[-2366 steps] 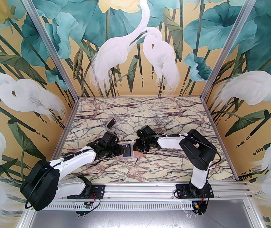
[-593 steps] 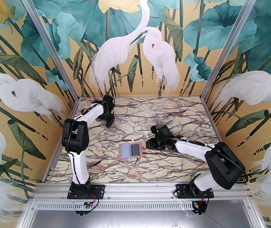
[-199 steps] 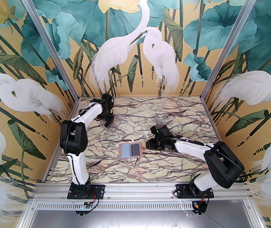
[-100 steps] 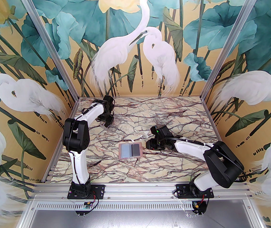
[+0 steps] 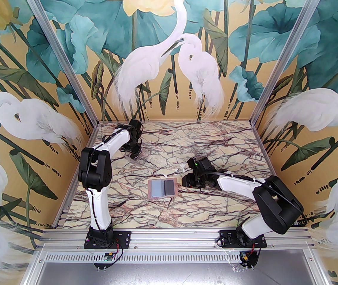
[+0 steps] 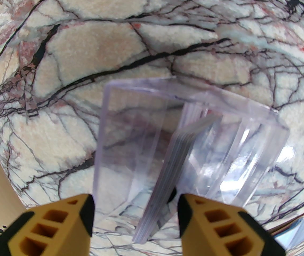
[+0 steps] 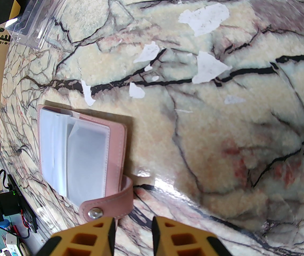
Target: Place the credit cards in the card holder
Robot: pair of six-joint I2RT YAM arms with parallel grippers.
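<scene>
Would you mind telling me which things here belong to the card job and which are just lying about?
For the job:
card holder, lying open
stack of cards and the clear box it stands in
dark card in a holder sleeve

Just lying about:
white flecks on the tabletop

A robot test cell in a lab is shown: a left arm [image 5: 96, 203] and a right arm [image 5: 237, 185] are bolted to an aluminium rail [image 5: 175, 237] at 6 o'clock. The marble-print table [image 5: 186, 214] is enclosed by egret-printed panels [image 5: 157, 55] from 9 to 3 o'clock.
</scene>
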